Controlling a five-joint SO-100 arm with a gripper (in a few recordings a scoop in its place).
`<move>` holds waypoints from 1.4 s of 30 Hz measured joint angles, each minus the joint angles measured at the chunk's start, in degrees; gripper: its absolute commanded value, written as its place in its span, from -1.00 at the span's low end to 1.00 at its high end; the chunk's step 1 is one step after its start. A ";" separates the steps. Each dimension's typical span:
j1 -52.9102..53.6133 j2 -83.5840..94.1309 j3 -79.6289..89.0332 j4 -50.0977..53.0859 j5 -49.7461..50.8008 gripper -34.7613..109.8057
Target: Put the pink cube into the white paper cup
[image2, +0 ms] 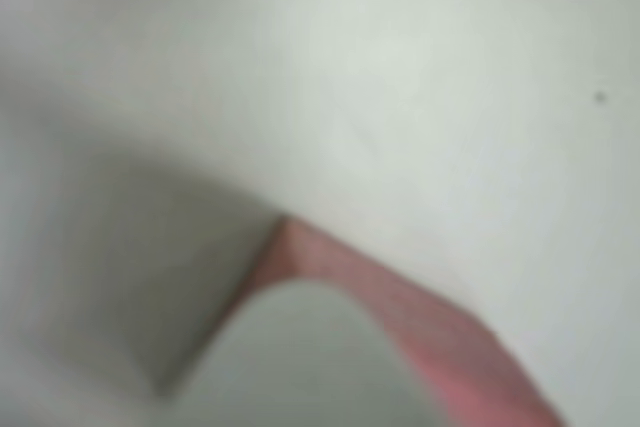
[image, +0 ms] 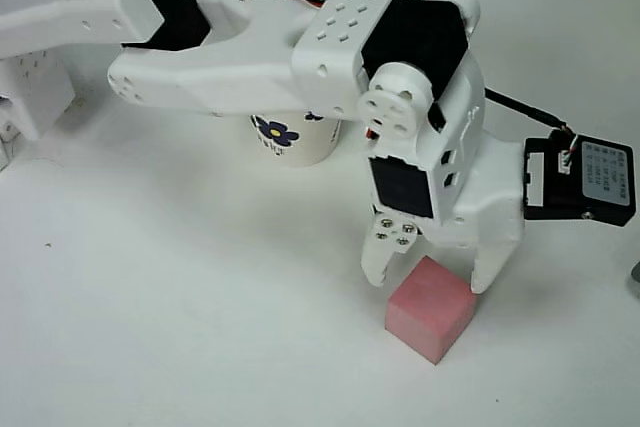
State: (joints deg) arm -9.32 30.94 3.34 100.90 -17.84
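In the overhead view the pink cube (image: 430,309) lies on the white table, turned so one corner points at the arm. My white gripper (image: 432,272) hangs over that far corner, open, with one finger on each side of it. The fingers do not visibly press the cube. The white paper cup (image: 290,139), with a dark blue flower on its side, stands behind and to the left, mostly covered by my arm. The blurred wrist view shows an edge of the pink cube (image2: 420,317) very close, partly behind a pale fingertip (image2: 300,367).
A black camera module (image: 580,179) sticks out to the right of my wrist. The arm's white base (image: 30,87) sits at the left edge. Bare white table (image: 180,327) spreads in front and to the left.
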 measured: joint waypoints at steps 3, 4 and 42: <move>0.70 -0.53 -0.97 0.00 0.00 0.03; 0.88 -0.79 -1.67 0.00 -0.18 0.03; -1.67 -7.82 -5.89 0.00 0.44 -0.34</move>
State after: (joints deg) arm -10.99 23.12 -2.55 100.90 -17.40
